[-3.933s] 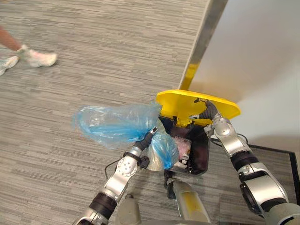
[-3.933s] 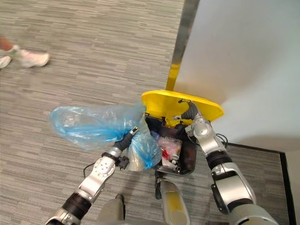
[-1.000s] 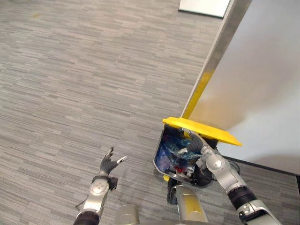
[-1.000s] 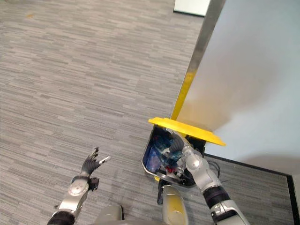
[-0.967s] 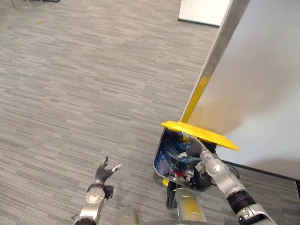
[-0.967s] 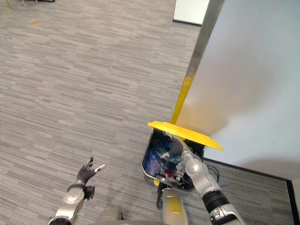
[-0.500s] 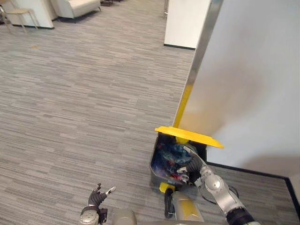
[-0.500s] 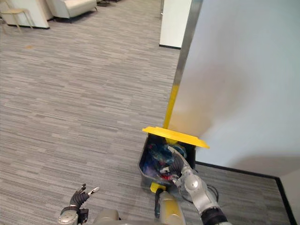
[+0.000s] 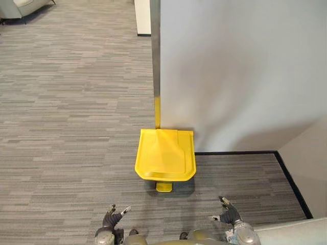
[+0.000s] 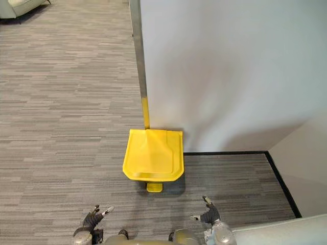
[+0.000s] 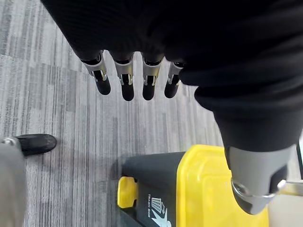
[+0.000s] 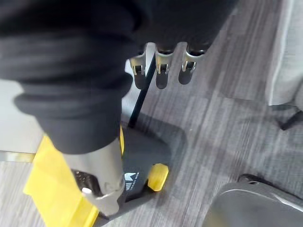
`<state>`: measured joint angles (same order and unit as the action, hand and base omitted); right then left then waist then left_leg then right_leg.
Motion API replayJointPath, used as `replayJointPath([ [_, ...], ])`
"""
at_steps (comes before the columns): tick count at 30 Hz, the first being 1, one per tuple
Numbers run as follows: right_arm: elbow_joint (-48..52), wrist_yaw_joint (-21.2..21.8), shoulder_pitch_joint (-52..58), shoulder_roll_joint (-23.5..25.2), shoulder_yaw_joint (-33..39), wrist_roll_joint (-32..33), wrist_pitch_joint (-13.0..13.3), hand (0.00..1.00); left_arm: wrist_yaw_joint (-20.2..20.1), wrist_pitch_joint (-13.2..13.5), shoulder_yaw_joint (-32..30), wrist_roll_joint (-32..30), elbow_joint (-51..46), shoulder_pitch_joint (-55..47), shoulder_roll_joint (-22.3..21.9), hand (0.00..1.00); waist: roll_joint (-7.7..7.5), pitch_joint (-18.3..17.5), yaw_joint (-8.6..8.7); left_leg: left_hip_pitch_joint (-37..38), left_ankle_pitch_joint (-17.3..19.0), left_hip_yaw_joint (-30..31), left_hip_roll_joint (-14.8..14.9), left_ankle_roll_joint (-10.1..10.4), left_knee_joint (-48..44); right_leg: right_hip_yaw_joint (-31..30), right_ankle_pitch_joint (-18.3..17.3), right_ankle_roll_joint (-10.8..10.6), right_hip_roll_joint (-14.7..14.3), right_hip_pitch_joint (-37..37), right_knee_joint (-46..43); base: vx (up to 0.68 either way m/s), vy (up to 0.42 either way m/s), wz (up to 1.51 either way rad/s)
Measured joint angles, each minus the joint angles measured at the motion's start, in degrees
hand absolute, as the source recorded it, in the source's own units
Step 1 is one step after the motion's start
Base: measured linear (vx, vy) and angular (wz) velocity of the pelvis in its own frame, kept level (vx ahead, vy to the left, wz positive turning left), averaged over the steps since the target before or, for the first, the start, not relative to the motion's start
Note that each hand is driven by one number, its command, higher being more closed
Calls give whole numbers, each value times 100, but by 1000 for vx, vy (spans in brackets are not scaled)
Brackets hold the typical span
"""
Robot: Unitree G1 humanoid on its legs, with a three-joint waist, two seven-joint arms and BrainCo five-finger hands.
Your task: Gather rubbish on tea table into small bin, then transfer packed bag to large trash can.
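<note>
Large trash can has its lid flat down, so the inside is hidden; can't tell what it holds. From above, the dark body is mostly under the lid. Can stands on carpet, back against white wall, at foot of a metal corner strip. Lid is glossy yellow plastic w/ rounded front and moulded centre panel. Body is smooth and dark, w/ small yellow pedal in front. Carpet is grey w/ fine streaks. Left robot hand and right robot hand are cut off at the head views' lower edge, apart from can. Both have fingers straight, holding nothing.
</note>
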<state>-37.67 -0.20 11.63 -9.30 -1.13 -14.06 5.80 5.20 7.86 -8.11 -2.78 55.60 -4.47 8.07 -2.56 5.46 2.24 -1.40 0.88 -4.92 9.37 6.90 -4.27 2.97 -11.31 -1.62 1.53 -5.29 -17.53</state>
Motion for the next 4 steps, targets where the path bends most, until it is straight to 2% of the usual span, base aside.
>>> replayJointPath([
  [4, -410, -8, -120, 47, -28, 48, 19, 0, -8, -4, 33, -7, 59, 31, 237, 0, 40, -23, -7, 36, -242, -77, -90, -41, 301, -17, 340, -73, 58, 143, 464, -15, 91, -3],
])
